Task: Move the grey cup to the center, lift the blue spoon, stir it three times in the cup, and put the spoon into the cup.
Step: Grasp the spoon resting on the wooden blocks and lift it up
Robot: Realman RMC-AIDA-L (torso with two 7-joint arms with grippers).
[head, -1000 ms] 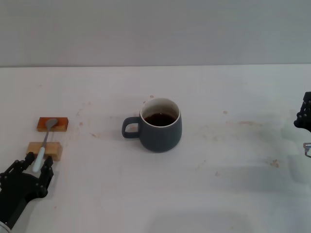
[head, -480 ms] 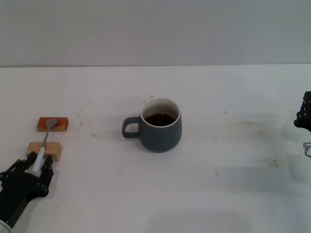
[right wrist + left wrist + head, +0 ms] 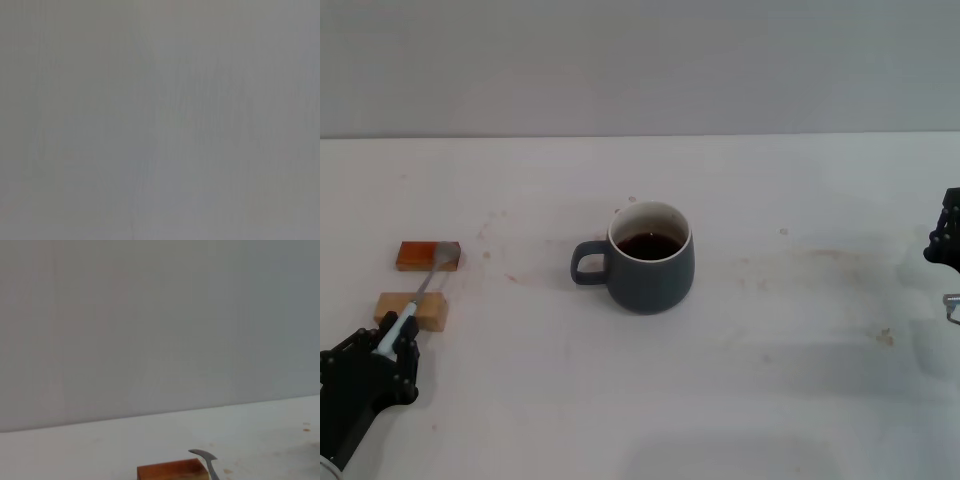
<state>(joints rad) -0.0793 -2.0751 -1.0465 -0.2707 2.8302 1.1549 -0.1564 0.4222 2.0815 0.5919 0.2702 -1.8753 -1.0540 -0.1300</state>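
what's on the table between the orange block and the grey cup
Nothing: in the head view, only bare, faintly stained table lies between the orange block and the grey cup.

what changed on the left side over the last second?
The left gripper closed on the blue spoon handle and began lifting: the bowl swung off the orange-red block toward its right end, the spoon now tilted. Grey cup, tan block and the right gripper at the table's right edge stayed put.

Slate-grey cup (image 3: 651, 270), cream inside, dark brown liquid; pale-blue-handled spoon (image 3: 418, 298); black left gripper (image 3: 386, 345).
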